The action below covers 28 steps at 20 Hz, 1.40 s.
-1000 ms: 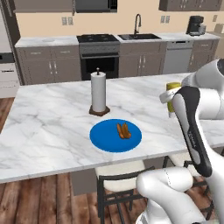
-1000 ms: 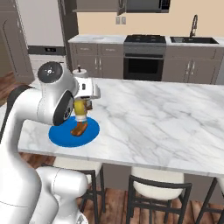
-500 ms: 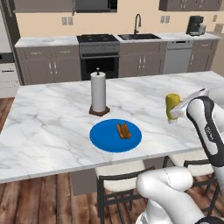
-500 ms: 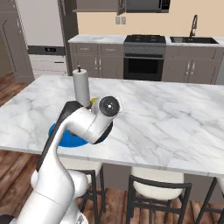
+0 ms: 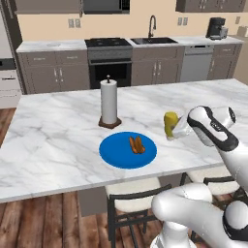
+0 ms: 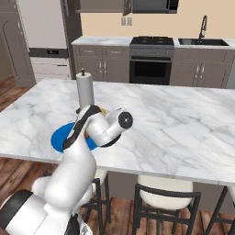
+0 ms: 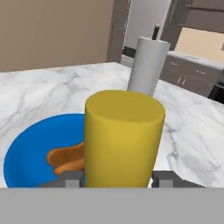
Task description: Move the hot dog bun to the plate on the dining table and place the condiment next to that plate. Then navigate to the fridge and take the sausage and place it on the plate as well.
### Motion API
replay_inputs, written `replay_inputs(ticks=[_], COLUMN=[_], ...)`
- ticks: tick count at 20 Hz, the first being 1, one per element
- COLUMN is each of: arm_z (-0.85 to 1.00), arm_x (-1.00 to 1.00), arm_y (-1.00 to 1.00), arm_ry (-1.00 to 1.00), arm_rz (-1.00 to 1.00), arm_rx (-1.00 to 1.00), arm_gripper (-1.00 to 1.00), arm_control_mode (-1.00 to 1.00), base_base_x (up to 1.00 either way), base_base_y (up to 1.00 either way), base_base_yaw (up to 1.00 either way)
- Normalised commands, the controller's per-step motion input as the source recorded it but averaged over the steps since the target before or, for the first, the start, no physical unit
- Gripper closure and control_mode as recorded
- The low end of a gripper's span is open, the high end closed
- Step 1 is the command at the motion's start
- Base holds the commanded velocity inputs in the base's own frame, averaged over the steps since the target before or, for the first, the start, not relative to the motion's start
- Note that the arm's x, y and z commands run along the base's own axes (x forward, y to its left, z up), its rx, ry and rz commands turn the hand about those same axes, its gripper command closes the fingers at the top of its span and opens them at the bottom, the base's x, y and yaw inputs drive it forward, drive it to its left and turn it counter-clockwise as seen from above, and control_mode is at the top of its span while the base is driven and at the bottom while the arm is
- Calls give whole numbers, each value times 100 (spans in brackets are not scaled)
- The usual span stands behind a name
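The condiment, a yellow bottle (image 5: pixel 170 124) (image 7: pixel 122 140), stands upright between my fingers, and my gripper (image 5: pixel 178 129) (image 7: pixel 118 179) is shut on it. It is low over the marble dining table (image 5: pixel 58 145), just right of the blue plate (image 5: pixel 116 154) (image 7: pixel 30 153) (image 6: pixel 58 137). The hot dog bun (image 5: pixel 136 145) (image 7: pixel 65 159) lies on that plate. I cannot tell whether the bottle's base touches the table. The sausage is out of view.
A paper towel roll (image 5: pixel 109 102) (image 6: pixel 86 89) (image 7: pixel 148 65) stands upright just behind the plate. Stools (image 6: pixel 167 197) are tucked under the table's near edge. The fridge (image 6: pixel 46 32) is at the back left, beyond the counters with stove and sink.
My arm has swung down and left, carrying the yellow bottle from above the table's right side to a spot beside the plate. Plate, bun and paper towel have stayed put.
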Motion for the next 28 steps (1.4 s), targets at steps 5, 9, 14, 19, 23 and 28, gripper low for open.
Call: replay_inputs(ticks=[5,9,14,19,23,28], arm_z=[-35,-36,-67,-68,-41,-11], arm_x=[96,53,30,9,0,0], arm_y=[-8,-13,-8,-9,-6,-10], arm_ry=[25,17,2,-4,-15,-24], arm_rz=[26,26,26,25,20,14], arm_rx=[2,9,5,2,3,7], arm_gripper=[100,100,100,100,100,100], arm_control_mode=[-100,-100,-100,-100,-100,-100], base_base_x=[0,0,0,0,0,0], base_base_y=[0,0,0,0,0,0], base_base_yaw=[0,0,0,0,0,0])
